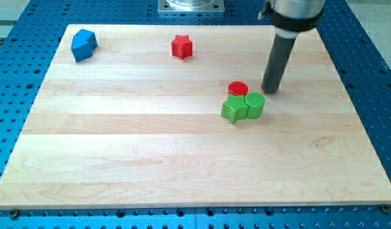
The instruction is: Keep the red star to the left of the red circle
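The red star (181, 46) lies near the view's top, left of centre. The red circle (238, 88) sits right of centre, touching a green star (233, 109) and a green circle (255, 104) just below it. The red star is well to the left of the red circle and higher in the view. My tip (270, 90) rests on the board just to the right of the red circle, a small gap apart from it and just above the green circle.
A blue block (84, 44) with angled faces lies at the board's top left corner. The wooden board (119, 159) sits on a blue perforated table (17, 76). A metal mount (191, 6) stands at the top edge.
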Controlling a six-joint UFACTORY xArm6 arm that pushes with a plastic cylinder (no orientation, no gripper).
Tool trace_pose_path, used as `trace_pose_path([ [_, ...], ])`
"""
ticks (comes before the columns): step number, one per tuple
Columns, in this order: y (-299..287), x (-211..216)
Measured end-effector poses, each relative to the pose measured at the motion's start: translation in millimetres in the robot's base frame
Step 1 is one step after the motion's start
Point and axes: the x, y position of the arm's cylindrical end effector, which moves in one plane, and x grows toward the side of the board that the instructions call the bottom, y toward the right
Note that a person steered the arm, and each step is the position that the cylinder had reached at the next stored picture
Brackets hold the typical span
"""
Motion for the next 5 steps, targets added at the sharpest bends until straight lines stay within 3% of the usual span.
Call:
trace_pose_path([
  [2,-25.8,-126.3],
  [4,-122.0,-139.7],
  [5,-166.3,-103.7],
])
